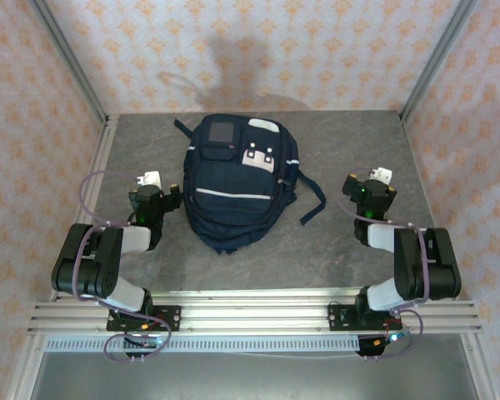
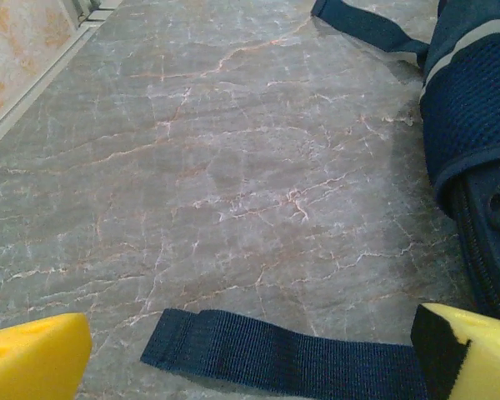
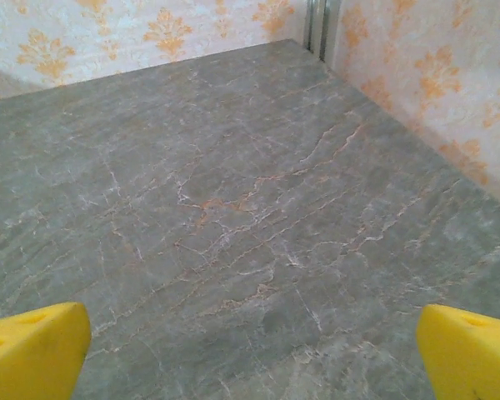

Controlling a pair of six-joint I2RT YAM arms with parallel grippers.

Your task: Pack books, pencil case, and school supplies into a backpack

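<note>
The navy backpack (image 1: 237,179) lies flat, front up, in the middle of the grey table, with its white-grey pocket patches toward the far end. Its side also fills the right edge of the left wrist view (image 2: 475,125). My left gripper (image 1: 154,187) is just left of the bag, open, yellow fingers (image 2: 33,354) wide apart. A dark strap end (image 2: 275,354) lies flat on the table between them, untouched. My right gripper (image 1: 373,185) is open to the right of the bag, over bare table (image 3: 250,350). The books, pencil case and school supplies are out of view.
A loose strap (image 1: 312,208) trails from the bag's right side toward the right arm. Patterned walls and metal corner posts (image 1: 421,75) enclose the table on three sides. An aluminium rail (image 1: 250,312) runs along the near edge.
</note>
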